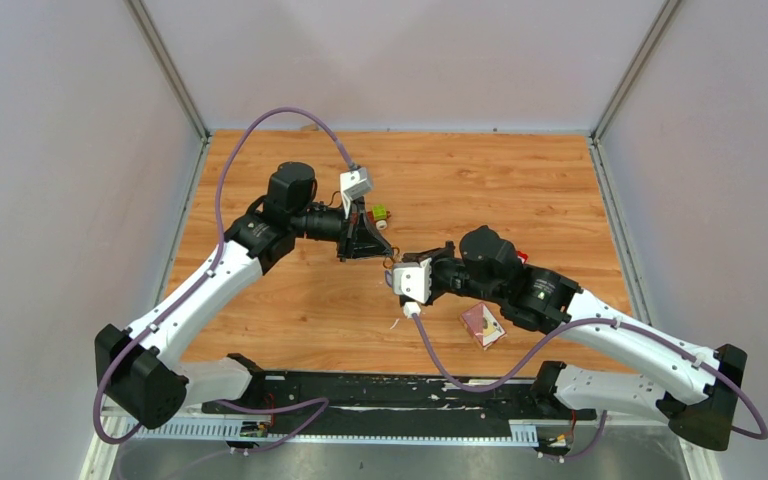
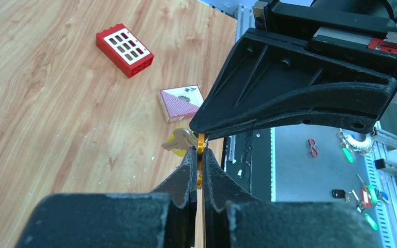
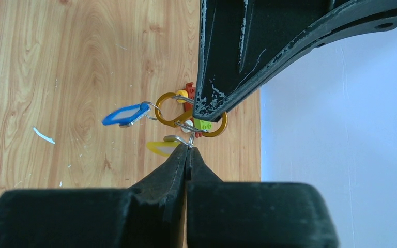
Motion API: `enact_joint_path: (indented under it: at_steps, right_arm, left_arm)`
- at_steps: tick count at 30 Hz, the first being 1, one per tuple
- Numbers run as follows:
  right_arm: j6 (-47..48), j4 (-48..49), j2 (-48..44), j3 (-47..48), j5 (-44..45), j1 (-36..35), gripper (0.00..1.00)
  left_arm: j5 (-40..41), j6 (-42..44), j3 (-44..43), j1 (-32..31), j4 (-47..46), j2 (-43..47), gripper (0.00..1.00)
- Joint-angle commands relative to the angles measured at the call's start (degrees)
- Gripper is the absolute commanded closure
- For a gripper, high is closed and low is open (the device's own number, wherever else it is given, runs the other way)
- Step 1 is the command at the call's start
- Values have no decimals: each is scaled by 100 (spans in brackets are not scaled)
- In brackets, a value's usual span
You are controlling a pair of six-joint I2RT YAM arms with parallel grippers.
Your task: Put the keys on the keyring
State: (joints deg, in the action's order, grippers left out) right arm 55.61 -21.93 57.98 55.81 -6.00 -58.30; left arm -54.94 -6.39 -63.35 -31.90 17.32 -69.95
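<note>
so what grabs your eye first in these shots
In mid-air between the arms, the left gripper pinches the gold keyring, the blue key dangling from its loop. The right gripper holds the yellow key by its wire loop just beneath. A red block lies on the table nearby.

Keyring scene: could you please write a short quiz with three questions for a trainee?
1. True or false: the blue key hangs on the keyring.
2. What do the left jaws hold? A) keyring B) red block C) cards
3. Fill in: the right jaws pinch the small ring of the ___ key.
Key: 1 true; 2 A; 3 yellow key.
</note>
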Motion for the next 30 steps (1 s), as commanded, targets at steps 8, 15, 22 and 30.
enact_joint_path:
  at_steps: [8, 15, 22, 30]
  right_arm:
    - [-19, 293, 27, 85, 110, -74, 100]
    - [-25, 277, 60, 106, 112, -100, 100]
    - [-29, 286, 65, 113, 143, -120, 100]
    - [-26, 277, 6, 122, 196, -124, 100]
  left_arm:
    - [-14, -81, 51, -56, -188, 52, 100]
    - [-8, -81, 55, -63, -207, 37, 100]
    - [33, -66, 64, -67, -197, 42, 100]
    - [106, -5, 64, -68, -151, 50, 100]
